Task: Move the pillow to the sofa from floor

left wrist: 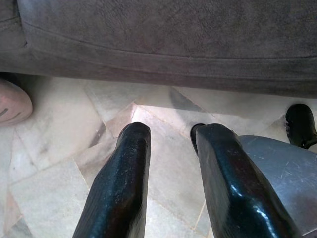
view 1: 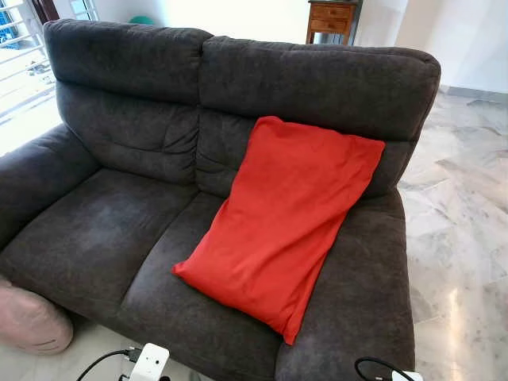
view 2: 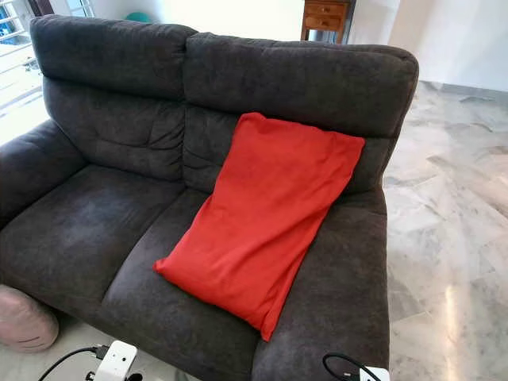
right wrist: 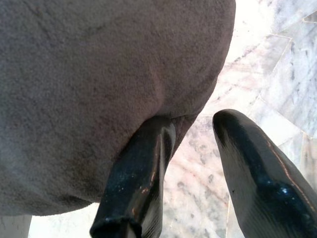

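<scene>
Pale marble floor is running to the right of the seating, catching a bright glare. A white wall is standing behind. A small wooden cabinet is sitting against it. Daylight is coming through a barred window at far left. A pink pouf is resting on the floor at lower left, touching the seating's base.

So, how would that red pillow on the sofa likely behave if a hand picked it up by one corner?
The red pillow would probably sag and fold: it drapes over the sofa, bending from backrest to seat. It looks flat and thinly stuffed, so likely light. Its smooth fabric might slip unless pinched firmly.
</scene>
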Available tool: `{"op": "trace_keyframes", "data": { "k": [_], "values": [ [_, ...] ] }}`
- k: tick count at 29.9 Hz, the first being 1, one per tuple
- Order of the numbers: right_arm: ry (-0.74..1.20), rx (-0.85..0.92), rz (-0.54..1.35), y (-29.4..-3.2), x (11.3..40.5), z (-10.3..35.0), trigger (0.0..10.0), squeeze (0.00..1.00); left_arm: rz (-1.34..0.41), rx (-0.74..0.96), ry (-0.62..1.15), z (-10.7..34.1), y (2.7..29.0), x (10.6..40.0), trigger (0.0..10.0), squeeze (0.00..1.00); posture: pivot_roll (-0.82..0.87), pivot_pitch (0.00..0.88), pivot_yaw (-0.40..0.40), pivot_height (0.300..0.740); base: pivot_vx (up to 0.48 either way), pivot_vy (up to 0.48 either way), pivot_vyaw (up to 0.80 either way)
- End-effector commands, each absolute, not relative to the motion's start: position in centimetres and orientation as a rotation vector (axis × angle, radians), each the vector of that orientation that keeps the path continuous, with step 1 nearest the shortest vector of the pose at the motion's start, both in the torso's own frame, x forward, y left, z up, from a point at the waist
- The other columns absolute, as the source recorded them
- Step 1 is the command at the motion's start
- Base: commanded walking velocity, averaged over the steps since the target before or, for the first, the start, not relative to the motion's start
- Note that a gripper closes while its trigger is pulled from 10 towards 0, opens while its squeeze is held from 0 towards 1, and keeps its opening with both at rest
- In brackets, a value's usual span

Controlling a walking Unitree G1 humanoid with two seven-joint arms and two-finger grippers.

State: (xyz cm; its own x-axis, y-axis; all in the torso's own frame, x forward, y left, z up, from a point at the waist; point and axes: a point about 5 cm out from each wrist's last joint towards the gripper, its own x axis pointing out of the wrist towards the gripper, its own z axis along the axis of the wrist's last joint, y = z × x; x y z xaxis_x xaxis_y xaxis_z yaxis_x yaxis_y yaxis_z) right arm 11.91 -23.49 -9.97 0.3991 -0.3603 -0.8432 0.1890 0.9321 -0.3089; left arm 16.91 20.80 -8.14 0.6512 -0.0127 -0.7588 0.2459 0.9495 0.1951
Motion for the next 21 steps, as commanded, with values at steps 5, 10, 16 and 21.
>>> {"op": "trace_keyframes", "data": {
  "k": [5,10,16,21],
  "values": [
    [1.112,-0.149,-0.283,-22.02,12.2,-10.24,10.0,0.0,-0.143,0.293,0.881,-8.46,21.15,16.12,10.0,0.0,0.06,0.062,0.021,0.74,-0.255,0.0,0.0],
    [1.114,-0.149,-0.28,-21.97,12.16,-10.27,10.0,0.0,-0.144,0.292,0.877,-8.42,21.06,16.23,10.0,0.0,0.06,0.061,0.02,0.74,-0.268,0.0,0.0],
    [1.112,-0.147,-0.28,-21.95,12.17,-10.27,10.0,0.0,-0.15,0.294,0.871,-8.39,20.87,16.36,10.0,0.0,0.06,0.051,0.021,0.74,-0.268,0.0,0.0],
    [1.11,-0.145,-0.281,-21.93,12.15,-10.27,10.0,0.0,-0.153,0.293,0.873,-8.43,20.77,16.31,10.0,0.0,0.06,0.047,0.021,0.74,-0.266,0.0,0.0]
  ]
}}
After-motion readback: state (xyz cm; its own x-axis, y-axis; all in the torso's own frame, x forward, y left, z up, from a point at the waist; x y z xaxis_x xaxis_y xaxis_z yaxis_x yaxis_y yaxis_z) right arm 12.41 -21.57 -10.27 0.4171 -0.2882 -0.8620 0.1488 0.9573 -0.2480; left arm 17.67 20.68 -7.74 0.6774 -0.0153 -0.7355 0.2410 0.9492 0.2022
